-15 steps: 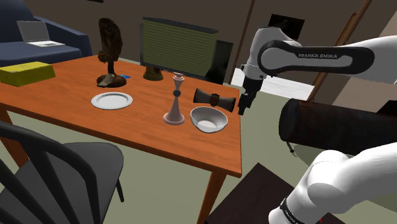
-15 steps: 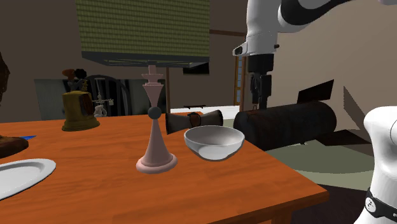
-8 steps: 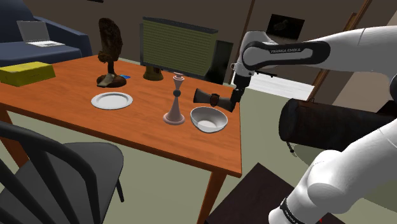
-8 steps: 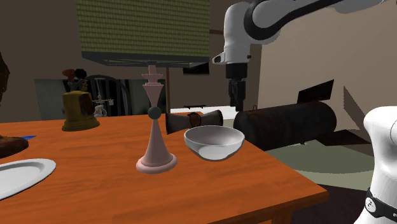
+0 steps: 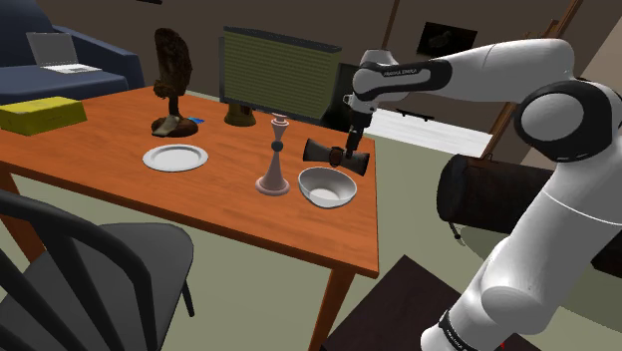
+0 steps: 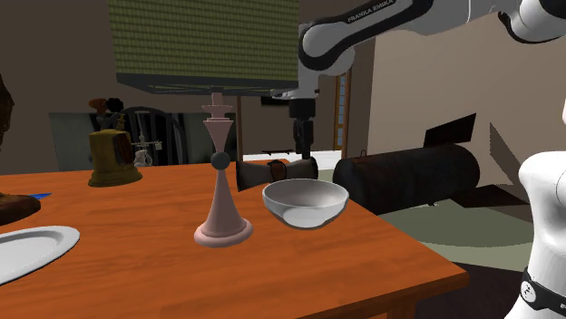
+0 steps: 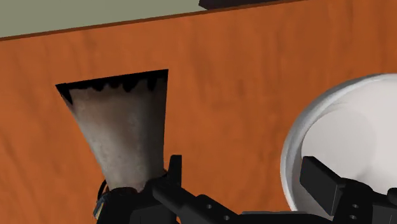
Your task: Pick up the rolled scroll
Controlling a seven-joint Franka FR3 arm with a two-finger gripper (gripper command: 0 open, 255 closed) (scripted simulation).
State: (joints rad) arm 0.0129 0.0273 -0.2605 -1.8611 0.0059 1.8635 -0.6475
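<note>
The rolled scroll (image 5: 329,154) lies on the orange wooden table (image 5: 120,184) near its far corner, dark with flared ends and a band round its middle. It shows behind the white bowl (image 6: 306,201) as the scroll (image 6: 275,172). My black gripper (image 5: 351,150) hangs just above the scroll's end nearest the table edge, gripper (image 6: 302,156) pointing down. In the wrist view the gripper (image 7: 249,179) is open; the scroll's pale flared end (image 7: 124,133) lies beside one finger (image 7: 173,184), not between the two. The bowl (image 7: 347,137) sits under the other finger.
A pale chess-piece-shaped stand (image 5: 273,160) and a white plate (image 5: 175,158) stand on the table. Behind are a green slatted panel (image 5: 279,72), a dark statue (image 5: 171,80) and a yellow box (image 5: 40,113). A black chair (image 5: 90,269) is in front; a black cylinder (image 5: 518,194) lies beyond the table.
The arm has swung from beyond the table's edge toward the shoulder view's left, bringing the gripper over the scroll. The scroll and bowl have not moved.
</note>
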